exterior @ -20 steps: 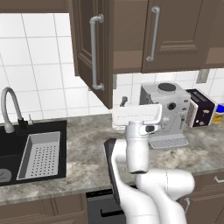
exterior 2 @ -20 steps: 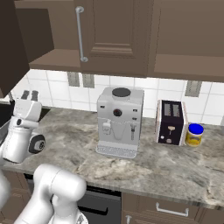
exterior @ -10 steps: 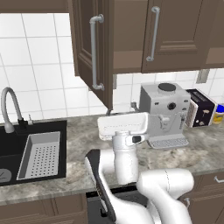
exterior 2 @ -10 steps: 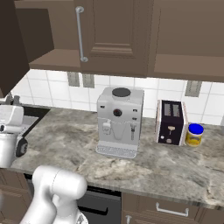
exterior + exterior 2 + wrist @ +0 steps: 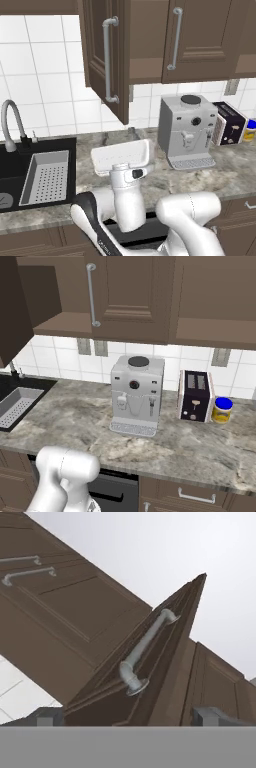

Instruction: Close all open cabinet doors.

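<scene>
Tool (image 5: pixel 128 716): the fingertips stand wide apart and hold nothing.
Open cabinet door (image 5: pixel 106 55): swung out toward the robot, handle (image 5: pixel 142 647) facing the tool.
Closed door (image 5: pixel 200 35): right of it.

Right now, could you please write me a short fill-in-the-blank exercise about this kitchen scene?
1. The wall-cabinet door above the counter stands ____.
2. Its long silver handle runs ____.
3. The black toaster stands between the yellow jar and the ____.
4. The perforated grey tray lies in the ____.

Missing words: open; vertically; coffee machine; sink
</scene>
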You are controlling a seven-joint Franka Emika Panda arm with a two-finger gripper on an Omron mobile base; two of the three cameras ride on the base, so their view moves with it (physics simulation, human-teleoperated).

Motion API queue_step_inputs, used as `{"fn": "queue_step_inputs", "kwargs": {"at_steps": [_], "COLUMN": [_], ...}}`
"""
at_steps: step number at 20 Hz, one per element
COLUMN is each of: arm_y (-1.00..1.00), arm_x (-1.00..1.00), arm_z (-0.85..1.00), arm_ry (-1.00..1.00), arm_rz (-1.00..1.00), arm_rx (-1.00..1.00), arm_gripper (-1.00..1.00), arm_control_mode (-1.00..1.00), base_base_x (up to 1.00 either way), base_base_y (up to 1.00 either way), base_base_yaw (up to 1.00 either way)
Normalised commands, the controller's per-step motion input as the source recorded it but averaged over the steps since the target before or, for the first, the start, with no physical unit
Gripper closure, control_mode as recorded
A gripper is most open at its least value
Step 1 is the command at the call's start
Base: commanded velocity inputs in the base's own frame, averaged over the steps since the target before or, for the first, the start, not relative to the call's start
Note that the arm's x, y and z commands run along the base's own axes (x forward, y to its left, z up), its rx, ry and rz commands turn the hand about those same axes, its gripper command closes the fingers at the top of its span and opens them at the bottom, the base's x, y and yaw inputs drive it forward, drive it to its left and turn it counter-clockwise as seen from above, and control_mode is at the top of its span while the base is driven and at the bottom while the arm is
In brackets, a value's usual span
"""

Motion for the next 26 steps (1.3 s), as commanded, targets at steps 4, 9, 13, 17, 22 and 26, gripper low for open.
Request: {"fn": "queue_step_inputs", "kwargs": {"at_steps": [4,9,13,17,22,26], "arm_y": [0.61,0.49,0.31,0.18,0.18,0.32], "arm_x": [-0.21,0.01,0.24,0.45,0.5,0.45], "arm_z": [0.05,0.04,0.05,0.02,0.0,0.0], "arm_ry": [0.0,0.06,0.09,0.09,0.06,0.06], "arm_rz": [0.0,0.0,0.0,-0.05,-0.16,-0.21], "arm_rx": [-0.03,0.0,0.0,0.0,0.0,0.0], "arm_gripper": [-1.0,-1.0,-1.0,-1.0,-1.0,-1.0], "arm_control_mode": [-1.0,-1.0,-1.0,-1.0,-1.0,-1.0], "base_base_x": [0.0,0.0,0.0,0.0,0.0,0.0], "base_base_y": [0.0,0.0,0.0,0.0,0.0,0.0], "base_base_yaw": [0.0,0.0,0.0,0.0,0.0,0.0]}}
